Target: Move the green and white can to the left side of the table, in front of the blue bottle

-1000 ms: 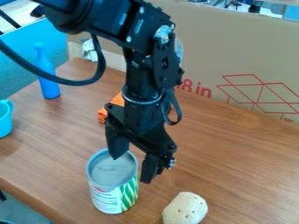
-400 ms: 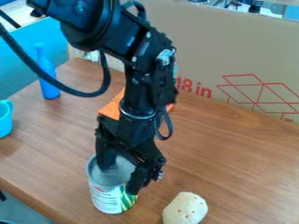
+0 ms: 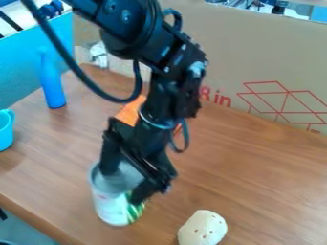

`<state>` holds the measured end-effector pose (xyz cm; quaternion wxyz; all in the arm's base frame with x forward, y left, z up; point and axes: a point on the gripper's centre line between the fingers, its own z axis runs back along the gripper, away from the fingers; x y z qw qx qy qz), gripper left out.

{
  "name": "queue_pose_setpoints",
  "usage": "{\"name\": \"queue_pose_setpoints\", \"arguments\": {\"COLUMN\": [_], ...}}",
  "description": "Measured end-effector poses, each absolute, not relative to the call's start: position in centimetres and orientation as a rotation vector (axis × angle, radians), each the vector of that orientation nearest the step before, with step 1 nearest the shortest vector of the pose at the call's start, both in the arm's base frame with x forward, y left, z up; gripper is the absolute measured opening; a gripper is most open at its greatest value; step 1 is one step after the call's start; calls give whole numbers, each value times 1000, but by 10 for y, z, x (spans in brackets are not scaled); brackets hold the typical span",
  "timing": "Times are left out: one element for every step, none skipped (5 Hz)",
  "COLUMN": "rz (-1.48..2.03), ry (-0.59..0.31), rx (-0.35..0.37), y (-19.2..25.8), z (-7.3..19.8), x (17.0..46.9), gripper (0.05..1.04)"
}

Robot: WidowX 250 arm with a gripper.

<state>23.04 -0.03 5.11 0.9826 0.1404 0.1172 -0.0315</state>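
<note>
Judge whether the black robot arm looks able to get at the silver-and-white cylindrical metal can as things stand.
Likely yes: the black end effector hangs right over the can, and no other thing stands between them. The pale, spotted, rounded object sits apart from both, out of the way.

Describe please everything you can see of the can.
The can is a cylinder, apparently metal, with a round grey top and a pale label, green-striped at the right. It is roughly upright, by the table's near left edge. The black pincer spans its top, seemingly gripping it.
</note>
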Motion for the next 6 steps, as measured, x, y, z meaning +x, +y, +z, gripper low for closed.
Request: {"name": "queue_pose_setpoints", "arguments": {"rz": [-7,8,38,58,62,53], "ry": [305,359,394,411,408,382], "rx": [306,308,323,317,317,313], "y": [30,56,74,82,82,80], "z": [54,56,59,59,61,63], "x": [244,252,249,242,238,236], "gripper": [1002,1001,1001,1001,1001,1001]}}
